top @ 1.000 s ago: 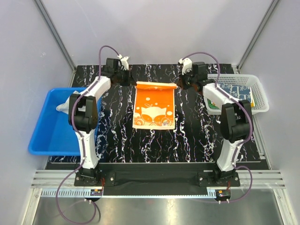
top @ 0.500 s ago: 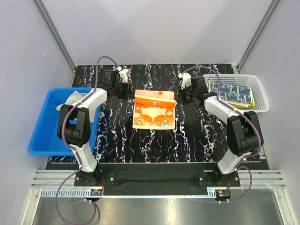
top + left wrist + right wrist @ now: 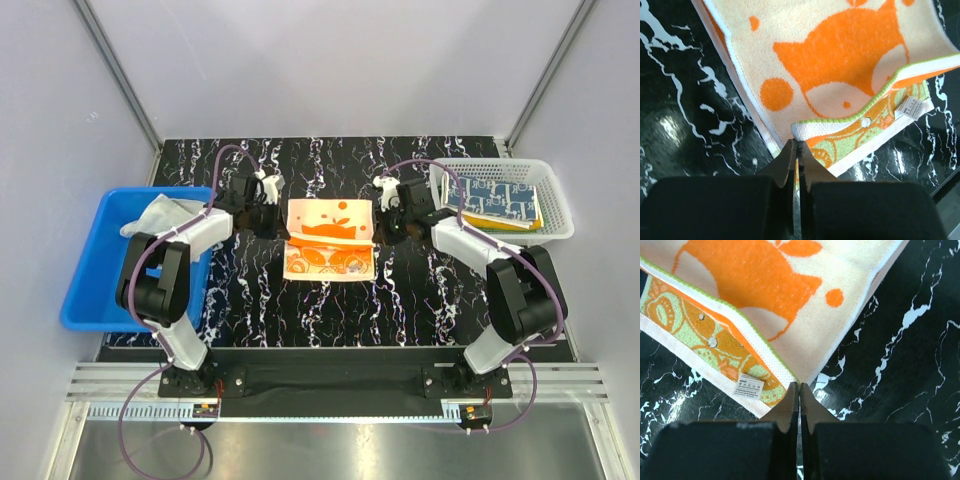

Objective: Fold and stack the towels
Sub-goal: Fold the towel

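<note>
The cream towel with the orange fox (image 3: 330, 238) lies mid-table, its far half folded forward over the near half. My left gripper (image 3: 281, 224) is shut on the folded edge's left corner; in the left wrist view (image 3: 796, 145) the green-trimmed corner (image 3: 805, 127) sits between the fingers. My right gripper (image 3: 380, 224) is shut on the right corner, seen in the right wrist view (image 3: 799, 386) next to a white label (image 3: 749, 386). A whitish-beige towel (image 3: 158, 214) lies in the blue bin. A white and navy towel (image 3: 497, 196) lies on an orange-yellow one (image 3: 515, 222) in the basket.
The blue plastic bin (image 3: 95, 290) stands at the table's left edge. The white mesh basket (image 3: 555, 205) stands at the far right. The table is black marble-patterned (image 3: 420, 300).
Both grippers have drawn the towel's far edge toward the near side, folding it over. The orange underside is now mostly covered by the cream fox face.
</note>
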Robot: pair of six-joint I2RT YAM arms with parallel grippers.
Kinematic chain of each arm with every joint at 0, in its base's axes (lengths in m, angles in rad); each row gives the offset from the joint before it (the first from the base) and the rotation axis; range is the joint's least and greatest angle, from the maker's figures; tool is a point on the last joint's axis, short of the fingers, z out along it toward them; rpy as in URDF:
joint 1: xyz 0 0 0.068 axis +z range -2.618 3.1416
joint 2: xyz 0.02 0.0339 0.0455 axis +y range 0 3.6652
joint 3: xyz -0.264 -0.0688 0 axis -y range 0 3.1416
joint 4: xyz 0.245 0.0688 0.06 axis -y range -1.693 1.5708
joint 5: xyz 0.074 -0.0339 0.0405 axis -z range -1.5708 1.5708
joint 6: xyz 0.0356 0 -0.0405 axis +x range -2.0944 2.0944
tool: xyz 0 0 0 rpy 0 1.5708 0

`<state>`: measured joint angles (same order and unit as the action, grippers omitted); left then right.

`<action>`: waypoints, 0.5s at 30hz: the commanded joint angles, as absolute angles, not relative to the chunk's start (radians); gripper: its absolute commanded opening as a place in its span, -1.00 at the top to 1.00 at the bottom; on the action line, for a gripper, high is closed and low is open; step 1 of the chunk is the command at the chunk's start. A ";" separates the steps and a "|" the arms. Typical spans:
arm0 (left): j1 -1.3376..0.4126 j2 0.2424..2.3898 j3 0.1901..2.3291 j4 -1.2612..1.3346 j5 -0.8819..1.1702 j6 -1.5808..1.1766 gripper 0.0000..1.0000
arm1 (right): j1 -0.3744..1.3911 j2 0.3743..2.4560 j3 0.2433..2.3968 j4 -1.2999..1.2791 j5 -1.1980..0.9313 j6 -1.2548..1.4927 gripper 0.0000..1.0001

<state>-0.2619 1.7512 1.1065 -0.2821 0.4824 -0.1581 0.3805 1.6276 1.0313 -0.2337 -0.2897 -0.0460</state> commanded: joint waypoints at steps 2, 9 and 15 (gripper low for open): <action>-0.268 1.638 1.059 -0.218 0.428 -0.187 1.00 | 0.396 1.557 1.000 -0.258 -0.247 -0.006 1.00; -0.275 1.594 1.066 -0.242 0.404 -0.210 1.00 | 0.399 1.537 1.031 -0.276 -0.190 -0.006 1.00; -0.276 1.539 1.092 -0.282 0.380 -0.216 1.00 | 0.400 1.488 1.112 -0.362 -0.195 -0.008 1.00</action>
<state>-0.2779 1.6138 1.0496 -0.2916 0.4221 -0.2123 0.3923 1.5684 1.0523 -0.3210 -0.2268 -0.0101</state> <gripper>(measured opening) 0.016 0.011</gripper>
